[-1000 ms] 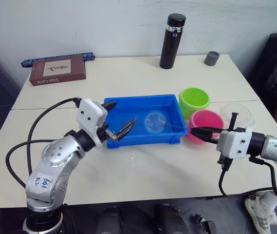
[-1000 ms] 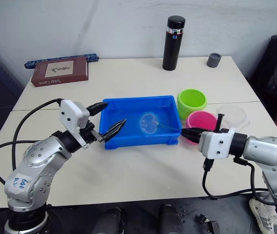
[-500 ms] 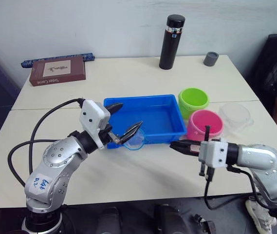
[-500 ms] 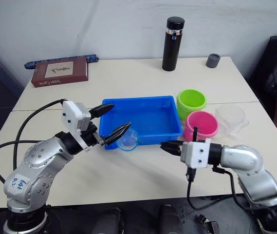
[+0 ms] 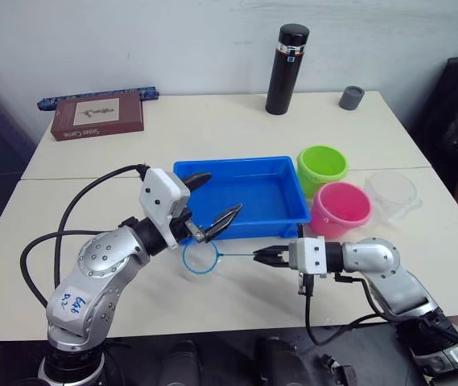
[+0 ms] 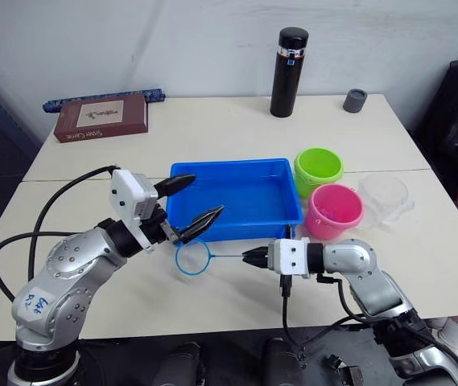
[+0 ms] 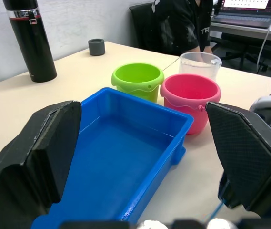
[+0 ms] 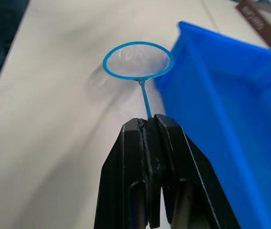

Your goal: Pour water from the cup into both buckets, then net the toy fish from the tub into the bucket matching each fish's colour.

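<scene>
**Net held outside the tub, near its front wall**

Head views: the right tool is closed on the thin handle of the net. The handle runs left to right, almost parallel to the near wall of the tub. The hoop is at its left end, over the bench, just in front of the tub's near left part and not over its inside. So the tub lies on the far side of the hoop, and I judge the next move is to lower the net to the bench in front of the tub and let it go. The left tool is open and empty, with its fingers at the tub's near left corner; it is the nearer one to the hoop. I count one tub, one net, two buckets: the green bucket and the pink bucket, both right of the tub. One clear cup stands right of the pink bucket. I cannot make out any fish in the tub.

Left wrist view: one blue tub, with no fish visible in the part that shows, then the two buckets and the cup beyond it.

Right wrist view: the two fingers are pressed together on the handle. The hoop is empty and lies beside the tub's outer wall.
</scene>
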`<state>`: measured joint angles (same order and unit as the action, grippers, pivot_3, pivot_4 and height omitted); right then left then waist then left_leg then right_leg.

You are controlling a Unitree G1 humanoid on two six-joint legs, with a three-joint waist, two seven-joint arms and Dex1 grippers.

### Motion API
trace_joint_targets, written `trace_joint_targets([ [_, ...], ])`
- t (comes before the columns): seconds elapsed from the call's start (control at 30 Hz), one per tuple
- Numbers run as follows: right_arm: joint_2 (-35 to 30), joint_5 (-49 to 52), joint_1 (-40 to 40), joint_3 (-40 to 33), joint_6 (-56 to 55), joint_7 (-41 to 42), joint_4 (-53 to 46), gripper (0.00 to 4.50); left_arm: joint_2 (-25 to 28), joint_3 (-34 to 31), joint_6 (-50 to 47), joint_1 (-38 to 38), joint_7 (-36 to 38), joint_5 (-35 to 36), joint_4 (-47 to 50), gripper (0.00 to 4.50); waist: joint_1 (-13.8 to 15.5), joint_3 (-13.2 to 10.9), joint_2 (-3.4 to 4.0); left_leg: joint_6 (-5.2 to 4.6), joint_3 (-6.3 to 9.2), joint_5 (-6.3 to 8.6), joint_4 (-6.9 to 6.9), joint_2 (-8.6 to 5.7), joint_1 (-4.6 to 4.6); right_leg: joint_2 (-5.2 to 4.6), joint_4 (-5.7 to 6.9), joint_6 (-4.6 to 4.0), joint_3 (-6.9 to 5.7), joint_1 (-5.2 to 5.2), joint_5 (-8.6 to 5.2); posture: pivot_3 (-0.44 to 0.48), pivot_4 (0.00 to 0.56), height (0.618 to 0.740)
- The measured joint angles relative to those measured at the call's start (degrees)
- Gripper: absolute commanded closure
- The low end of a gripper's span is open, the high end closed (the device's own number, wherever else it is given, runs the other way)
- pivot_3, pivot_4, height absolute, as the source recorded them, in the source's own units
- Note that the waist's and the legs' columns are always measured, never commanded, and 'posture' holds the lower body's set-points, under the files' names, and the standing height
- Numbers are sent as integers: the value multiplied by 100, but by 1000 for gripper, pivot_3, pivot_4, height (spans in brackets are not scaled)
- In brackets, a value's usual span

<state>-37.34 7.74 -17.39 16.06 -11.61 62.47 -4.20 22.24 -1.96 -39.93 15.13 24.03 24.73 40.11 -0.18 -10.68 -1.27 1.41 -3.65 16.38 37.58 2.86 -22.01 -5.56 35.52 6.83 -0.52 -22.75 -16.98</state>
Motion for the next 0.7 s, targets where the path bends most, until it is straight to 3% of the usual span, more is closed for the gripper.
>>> trace_joint_targets([
  [0.27, -30, -10, 62, 185, -262, 483, 161, 4500, 0, 33, -3, 21, -114, 0, 2, 16, -10, 0, 0, 1, 0, 0, 0, 0, 2, 1, 1, 0, 0, 0, 0, 0, 150, 740],
  [0.33, 14, -45, 14, 207, -318, 503, 261, 3661, -1, 39, -4, 29, -148, 1, 3, 0, -5, 0, 0, 1, 0, 0, -1, 0, 2, 1, 1, 0, 0, 0, 0, 0, 150, 740],
  [0.37, 44, -74, -30, 228, -359, 531, 322, 3445, -1, 39, -5, 29, -167, 1, 3, 0, -5, 0, 0, 2, 1, 0, -1, 0, 2, 1, 0, 0, -1, 0, 0, 0, 150, 740],
  [0.57, 365, -253, -421, 297, -485, 456, 825, 478, -2, 42, -8, 30, -233, 8, 8, 0, -7, 0, 0, 3, 0, -1, -1, 0, 2, 0, 1, 0, -1, 0, 0, 0, 150, 740],
  [0.7, 394, -316, -517, 296, -592, 413, 999, 478, -2, 47, -7, 30, -268, 9, 8, 0, 0, 0, 0, 3, 0, 0, -1, 0, 1, -1, -1, 0, -1, 0, 0, 0, 150, 740],
])
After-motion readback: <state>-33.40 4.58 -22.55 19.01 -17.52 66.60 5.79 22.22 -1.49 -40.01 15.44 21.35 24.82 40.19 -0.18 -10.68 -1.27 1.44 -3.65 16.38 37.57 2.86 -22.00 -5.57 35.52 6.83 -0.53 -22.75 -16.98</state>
